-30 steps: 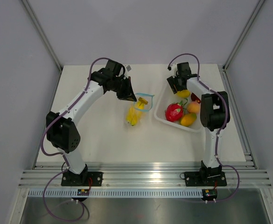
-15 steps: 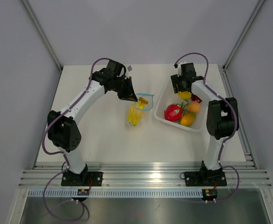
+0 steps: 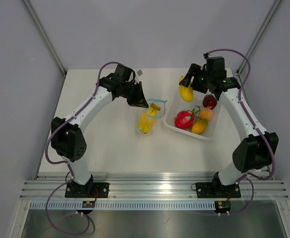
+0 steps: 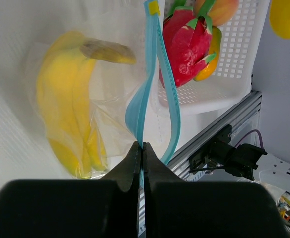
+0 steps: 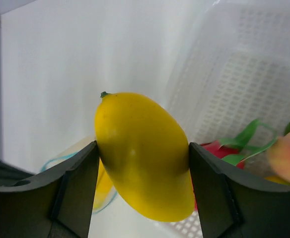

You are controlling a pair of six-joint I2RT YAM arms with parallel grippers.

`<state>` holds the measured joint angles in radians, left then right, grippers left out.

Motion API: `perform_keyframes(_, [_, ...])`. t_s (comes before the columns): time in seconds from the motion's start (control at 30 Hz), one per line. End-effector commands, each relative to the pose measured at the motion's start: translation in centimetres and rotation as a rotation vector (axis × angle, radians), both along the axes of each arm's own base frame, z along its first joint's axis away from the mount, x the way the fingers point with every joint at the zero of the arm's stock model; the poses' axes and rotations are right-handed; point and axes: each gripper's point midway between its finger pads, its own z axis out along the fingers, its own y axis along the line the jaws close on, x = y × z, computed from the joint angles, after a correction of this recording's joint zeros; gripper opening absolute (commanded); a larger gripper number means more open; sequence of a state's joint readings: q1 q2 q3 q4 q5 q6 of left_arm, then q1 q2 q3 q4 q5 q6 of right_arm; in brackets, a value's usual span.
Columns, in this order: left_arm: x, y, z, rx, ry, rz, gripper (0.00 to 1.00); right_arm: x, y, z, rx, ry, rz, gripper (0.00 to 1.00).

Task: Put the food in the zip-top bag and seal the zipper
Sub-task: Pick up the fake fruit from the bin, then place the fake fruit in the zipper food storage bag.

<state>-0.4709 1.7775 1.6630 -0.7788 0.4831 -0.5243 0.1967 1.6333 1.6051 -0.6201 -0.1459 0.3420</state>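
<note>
The clear zip-top bag (image 3: pixel 147 118) lies mid-table with the yellow banana bunch (image 4: pixel 70 99) inside. Its light-blue zipper (image 4: pixel 157 74) gapes open. My left gripper (image 3: pixel 140 101) is shut on the near zipper lip (image 4: pixel 141 130) and holds the mouth up. My right gripper (image 3: pixel 187 89) is shut on the yellow mango (image 5: pixel 142 153) and holds it in the air above the tray's left rim, right of the bag; the mango also shows in the top view (image 3: pixel 186 92). The orange-pink peach (image 3: pixel 205 114) lies in the white tray (image 3: pixel 171 124).
The tray also holds a red dragon fruit (image 3: pixel 184 119), a dark red fruit (image 3: pixel 210 101) and an orange-yellow mango (image 3: pixel 199 127). Grey walls stand around the table, and a metal rail (image 3: pixel 150 188) runs along the near edge.
My right gripper has lifted the yellow mango out of the tray and swung it up above the tray's left rim. The right arm has stretched out. The left gripper has barely moved.
</note>
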Motion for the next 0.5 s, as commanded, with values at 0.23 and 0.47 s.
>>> perform_keyframes(0.23, [-0.2, -2.0, 2.3, -0.122, -0.037, -0.024, 0.0, -5.0, 7.4, 5.7, 0.498, -0.103, -0.092, 0.29])
perform_keyframes(0.47, [0.0, -3.5, 3.7, -0.184, -0.059, 0.031, 0.0, -5.7, 6.2, 3.3, 0.671, -0.053, -0.347, 0.28])
